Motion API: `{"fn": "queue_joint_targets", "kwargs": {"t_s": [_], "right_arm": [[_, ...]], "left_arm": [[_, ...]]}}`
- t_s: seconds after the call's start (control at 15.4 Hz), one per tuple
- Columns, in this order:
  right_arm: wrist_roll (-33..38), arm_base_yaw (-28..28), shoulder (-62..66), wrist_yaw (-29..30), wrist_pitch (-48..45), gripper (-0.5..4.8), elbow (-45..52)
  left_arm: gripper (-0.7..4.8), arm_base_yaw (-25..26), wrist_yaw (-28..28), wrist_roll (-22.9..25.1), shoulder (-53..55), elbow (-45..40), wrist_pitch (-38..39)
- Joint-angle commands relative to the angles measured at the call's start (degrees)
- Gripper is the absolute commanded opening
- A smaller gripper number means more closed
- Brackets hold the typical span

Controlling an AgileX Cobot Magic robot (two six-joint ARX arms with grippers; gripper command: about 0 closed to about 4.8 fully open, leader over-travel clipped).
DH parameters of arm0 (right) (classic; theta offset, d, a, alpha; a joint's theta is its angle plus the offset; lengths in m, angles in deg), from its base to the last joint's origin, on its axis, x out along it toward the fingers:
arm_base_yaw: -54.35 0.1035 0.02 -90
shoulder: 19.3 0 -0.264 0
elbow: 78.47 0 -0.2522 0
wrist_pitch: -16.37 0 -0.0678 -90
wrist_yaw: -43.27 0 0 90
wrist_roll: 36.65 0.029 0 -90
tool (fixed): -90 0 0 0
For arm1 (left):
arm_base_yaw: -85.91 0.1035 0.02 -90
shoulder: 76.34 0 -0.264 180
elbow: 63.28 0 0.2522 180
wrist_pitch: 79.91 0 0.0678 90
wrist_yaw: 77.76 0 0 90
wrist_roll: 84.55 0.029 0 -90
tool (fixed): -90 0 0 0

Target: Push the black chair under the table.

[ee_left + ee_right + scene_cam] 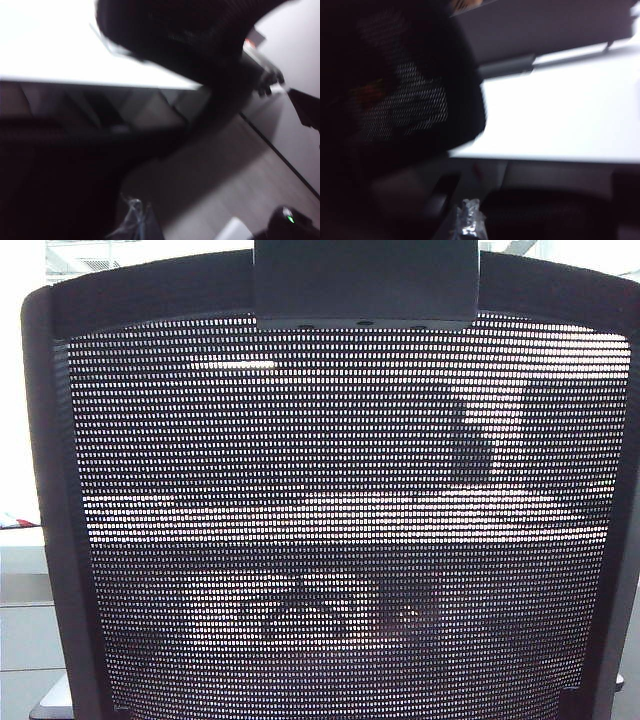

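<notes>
**One chair fills the exterior view**

Chair (340, 540) mesh back sits close to the camera; the white worktop (560, 120) shows through it, around 12 o'clock beyond. Left hand and right hand are both shut on nothing.

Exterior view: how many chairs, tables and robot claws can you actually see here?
Chairs: 1, the black chair, its mesh back filling the view.
Tables: 1, the white table, seen through the mesh.
Claws: 0, neither left claw nor right claw shows.
Total: 2
</notes>
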Motion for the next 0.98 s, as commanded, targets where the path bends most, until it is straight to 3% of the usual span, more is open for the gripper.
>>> {"fn": "queue_joint_targets", "kwargs": {"t_s": [0.07, 0.52, 0.98], "right_arm": [[-5.2, 3.5, -1.3, -2.5, 11.3, -0.05, 0.1], [-5.4, 5.3, -0.5, -3.9, 10.4, -0.05, 5.9], [-5.4, 5.5, 10.2, -3.9, -0.3, -0.05, 7.5]], "left_arm": [[-0.06, -0.1, 1.1, 5.5, 0.2, -0.9, 7.0], [-0.06, -0.1, 3.7, 3.1, 4.1, -9.0, -6.8], [-0.06, -0.8, 1.1, 3.3, 20.7, -9.3, -19.1]]}}
